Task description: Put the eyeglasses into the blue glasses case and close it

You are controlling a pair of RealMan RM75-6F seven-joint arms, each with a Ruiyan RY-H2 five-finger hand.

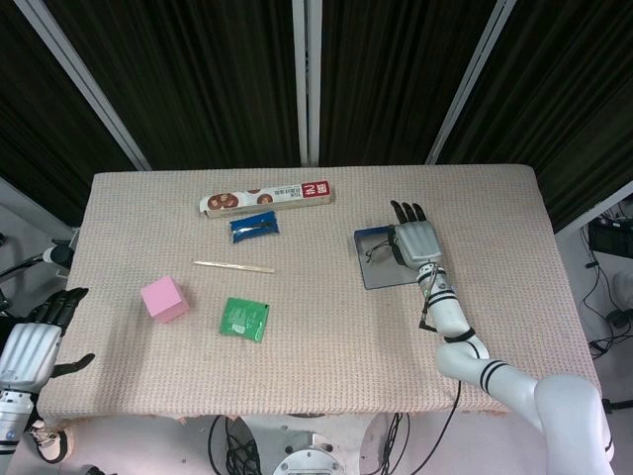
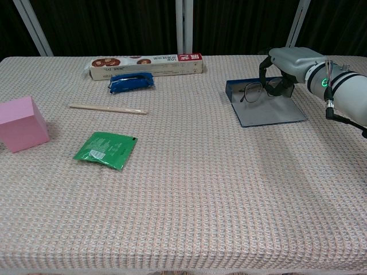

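Grasping the eyeglasses (image 2: 252,91), the right robot hand (image 2: 285,63) hovers over the blue glasses case (image 2: 269,112)

Even, bright overhead light; backdrop stays dark. Soft, faint shadow falls on the cloth just below the right hand (image 2: 292,62) (chest view). Both views sharp, no glare; slight edge distortion in head view.

At upper right, the right hand (image 2: 285,64) holds the eyeglasses (image 2: 258,89) over the open blue case (image 2: 265,109). A pink block (image 2: 22,123) sits at the left edge.
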